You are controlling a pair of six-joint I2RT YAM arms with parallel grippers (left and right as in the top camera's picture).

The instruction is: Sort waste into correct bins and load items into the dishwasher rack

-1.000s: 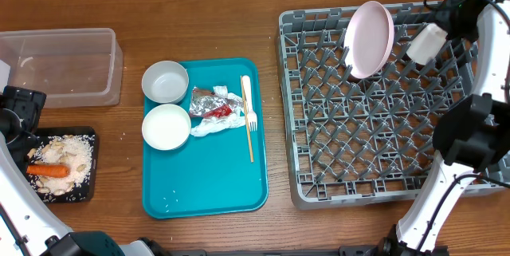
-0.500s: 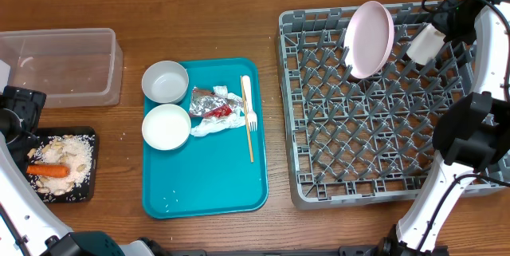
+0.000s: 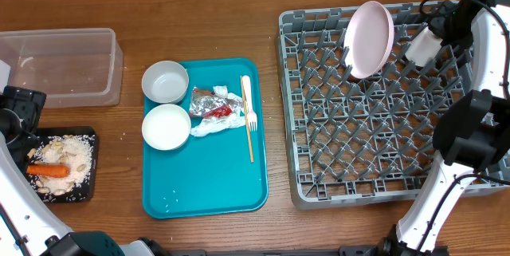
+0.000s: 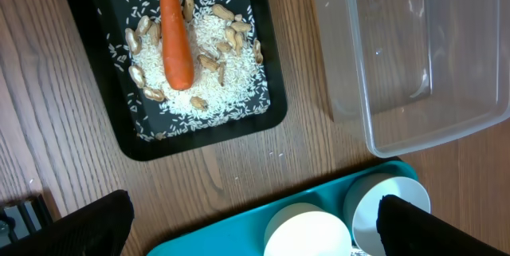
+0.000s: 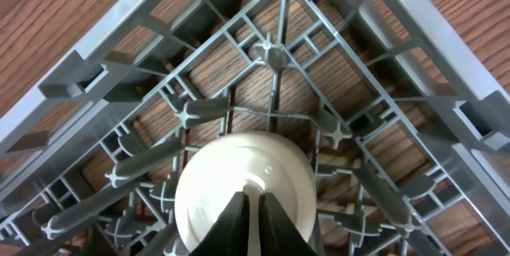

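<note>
Your right pincer [image 5: 253,202] has its two dark fingers almost together on the small white cup [image 3: 422,45], pinching its wall, so count the cup as gripped. It hangs over the back right corner of the grey dishwasher rack [image 3: 291,104], just right of the pale pink plate [image 3: 370,39], which stands on edge among the pegs [image 5: 143,164]. As I judge it, the next move turns on one relation. The cup sits straight below the pincer, with its axis nearly in line with the fingers in the wrist view and tipped toward the plate from overhead. Lowering it means threading a smooth, round, glazed body between stiff upright pegs of an open plastic grid, through which the wooden worktop [image 3: 199,17] shows. I cannot tell whether the cup already touches a peg. Your left pincer [image 4: 255,204] stands wide open and holds nothing. It hovers between the flat black tray [image 4: 207,132], which carries the carrot [image 4: 175,37] with nuts and rice [image 4: 215,88], and the teal tray [image 3: 207,184]. That arm is nearer the two white bowls [image 3: 166,126], the crumpled foil wrapper [image 3: 213,104] and the slim fork [image 3: 249,116], which lies lengthwise down the tray.
</note>
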